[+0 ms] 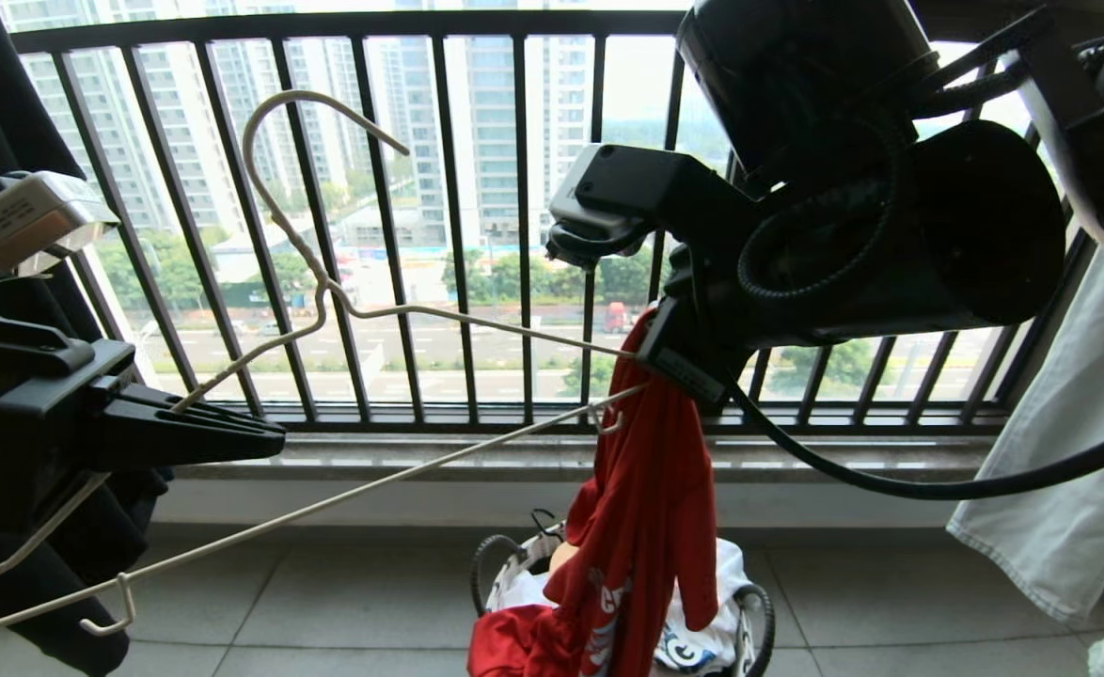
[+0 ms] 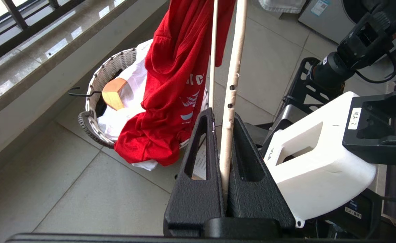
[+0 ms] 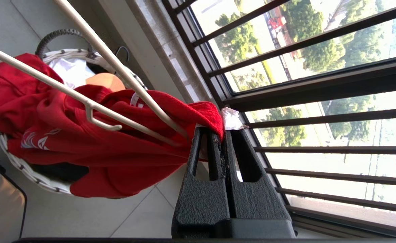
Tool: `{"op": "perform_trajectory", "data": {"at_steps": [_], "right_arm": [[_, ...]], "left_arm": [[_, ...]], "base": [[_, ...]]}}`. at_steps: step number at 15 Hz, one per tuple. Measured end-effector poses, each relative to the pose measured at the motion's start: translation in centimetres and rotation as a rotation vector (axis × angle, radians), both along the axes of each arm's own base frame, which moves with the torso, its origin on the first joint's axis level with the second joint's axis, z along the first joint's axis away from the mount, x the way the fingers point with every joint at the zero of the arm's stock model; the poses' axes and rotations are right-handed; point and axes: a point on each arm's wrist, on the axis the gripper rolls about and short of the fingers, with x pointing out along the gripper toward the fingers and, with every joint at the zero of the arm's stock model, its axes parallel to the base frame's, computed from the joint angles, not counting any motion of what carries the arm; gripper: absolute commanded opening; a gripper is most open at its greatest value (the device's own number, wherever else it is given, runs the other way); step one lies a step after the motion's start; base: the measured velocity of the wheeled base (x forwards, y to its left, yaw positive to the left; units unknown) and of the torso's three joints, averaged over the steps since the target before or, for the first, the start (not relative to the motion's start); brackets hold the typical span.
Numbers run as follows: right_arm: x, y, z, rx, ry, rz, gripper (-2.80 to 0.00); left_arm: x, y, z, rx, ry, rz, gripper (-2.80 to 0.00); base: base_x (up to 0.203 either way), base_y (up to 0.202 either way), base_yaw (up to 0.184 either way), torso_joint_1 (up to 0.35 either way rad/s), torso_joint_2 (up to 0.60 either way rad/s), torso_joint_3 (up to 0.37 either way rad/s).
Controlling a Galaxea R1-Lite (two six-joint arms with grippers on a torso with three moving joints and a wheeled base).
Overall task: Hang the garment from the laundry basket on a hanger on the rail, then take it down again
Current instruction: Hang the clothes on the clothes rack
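The task looks to be in its early part. The red T-shirt has been lifted by its collar, but its lower folds are draped over the white laundry basket on the tiled floor, at about six o'clock in the head view. The cream wire hanger is off the rail, which is not in view. Its far end reaches the collar at about three o'clock from the hook, and in the right wrist view that end appears to have entered the neck opening. Dressing the shirt over both shoulders, hooking the hanger on the rail and taking it down again all seem left to do.

The left gripper, at nine o'clock in the head view, has its jaws clenched on the hanger's upper wire. The right gripper has its jaws pinched tight on the ribbed collar and its white label.
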Motion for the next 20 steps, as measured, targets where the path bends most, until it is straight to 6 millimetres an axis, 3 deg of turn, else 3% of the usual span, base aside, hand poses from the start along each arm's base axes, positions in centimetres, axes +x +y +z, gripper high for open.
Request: {"op": "perform_trajectory", "data": {"at_steps": [13,20], "right_arm": [[-1.6,0.0,1.4,0.102,-0.003,0.099,-2.8],[-1.8,1.6,1.9,0.159,-0.062,0.144,-2.8]], "left_arm": [[2.4,0.5,-2.0,-0.073,-0.023,-0.039,-2.8],[3.6,-0.1,-3.4,-0.074,0.002,-0.068,-2.8]], "base": [[0.0,0.0,0.0,0.0,0.0,0.0],[0.0,0.0,0.0,0.0,0.0,0.0]]}}
